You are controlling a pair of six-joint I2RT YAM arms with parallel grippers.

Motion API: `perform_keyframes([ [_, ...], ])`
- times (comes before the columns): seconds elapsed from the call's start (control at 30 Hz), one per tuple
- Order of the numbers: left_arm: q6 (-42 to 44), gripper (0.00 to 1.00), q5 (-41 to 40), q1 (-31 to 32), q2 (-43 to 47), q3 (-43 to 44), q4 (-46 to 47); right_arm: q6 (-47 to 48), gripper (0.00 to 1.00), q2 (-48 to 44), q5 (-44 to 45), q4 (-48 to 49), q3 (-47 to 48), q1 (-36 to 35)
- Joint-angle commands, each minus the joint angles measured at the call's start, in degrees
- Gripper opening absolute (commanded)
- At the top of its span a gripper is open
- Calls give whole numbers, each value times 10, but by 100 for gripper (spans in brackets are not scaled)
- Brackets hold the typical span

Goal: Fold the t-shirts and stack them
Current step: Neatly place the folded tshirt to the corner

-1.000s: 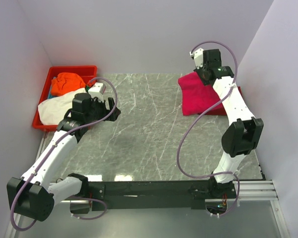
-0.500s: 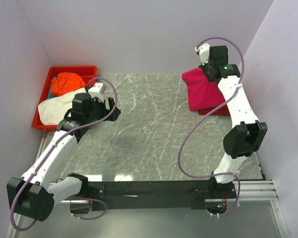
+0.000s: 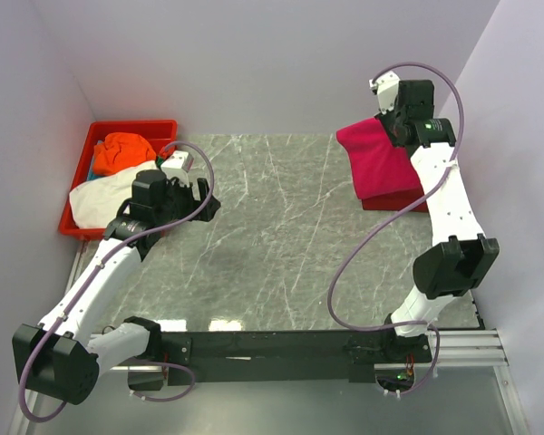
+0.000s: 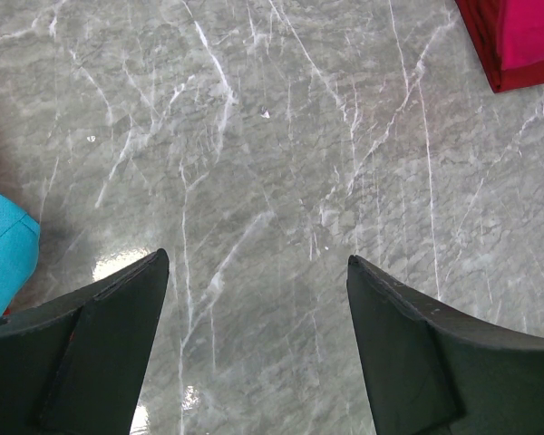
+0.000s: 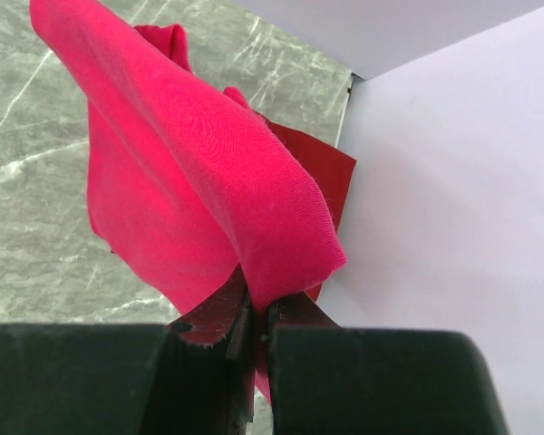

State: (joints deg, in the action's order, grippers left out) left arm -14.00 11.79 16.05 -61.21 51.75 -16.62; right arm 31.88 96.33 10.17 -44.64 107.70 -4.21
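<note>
Top camera looks down — wrist cameras close, all sharing the pink t-shirt

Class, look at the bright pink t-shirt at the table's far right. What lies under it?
A darker red t-shirt lies beneath the bright pink t-shirt, with only its edge showing; the rest is covered. The right gripper pinches the pink one's edge.

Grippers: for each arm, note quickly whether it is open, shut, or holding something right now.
Left gripper: open, holding nothing.
Right gripper: shut on the bright pink-red t-shirt.
</note>
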Motion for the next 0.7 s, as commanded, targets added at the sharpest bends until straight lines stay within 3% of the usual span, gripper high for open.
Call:
perform_keyframes([
  [0.0,11,85,10,1,13,-2,26,9,0,-26,-5,27,24,13],
  [0.67,12,86,7,1,7,-2,25,45,0,141,14,117,22,94],
])
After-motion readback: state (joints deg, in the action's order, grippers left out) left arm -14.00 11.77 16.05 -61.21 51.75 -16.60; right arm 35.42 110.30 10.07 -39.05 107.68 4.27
